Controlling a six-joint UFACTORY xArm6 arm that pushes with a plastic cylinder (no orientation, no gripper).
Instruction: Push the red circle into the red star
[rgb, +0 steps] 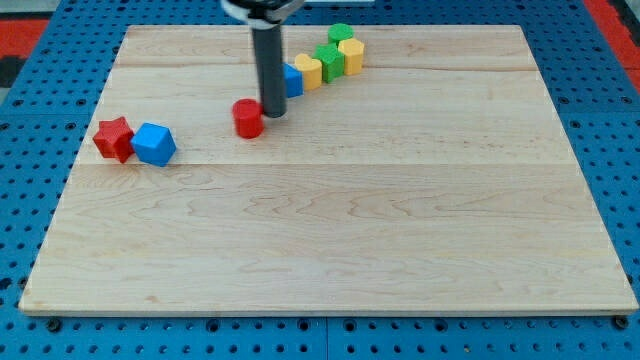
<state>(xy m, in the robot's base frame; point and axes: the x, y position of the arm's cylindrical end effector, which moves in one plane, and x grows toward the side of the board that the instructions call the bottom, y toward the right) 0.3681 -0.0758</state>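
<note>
The red circle lies on the wooden board left of centre near the view's top. My tip stands right beside it on its right, touching or nearly touching. The red star lies far to the left, with a blue cube touching its right side, between the star and the circle.
A diagonal row of blocks runs up to the right behind the rod: a blue block, a yellow block, a green block, a yellow block and a green block. The board lies on a blue pegboard.
</note>
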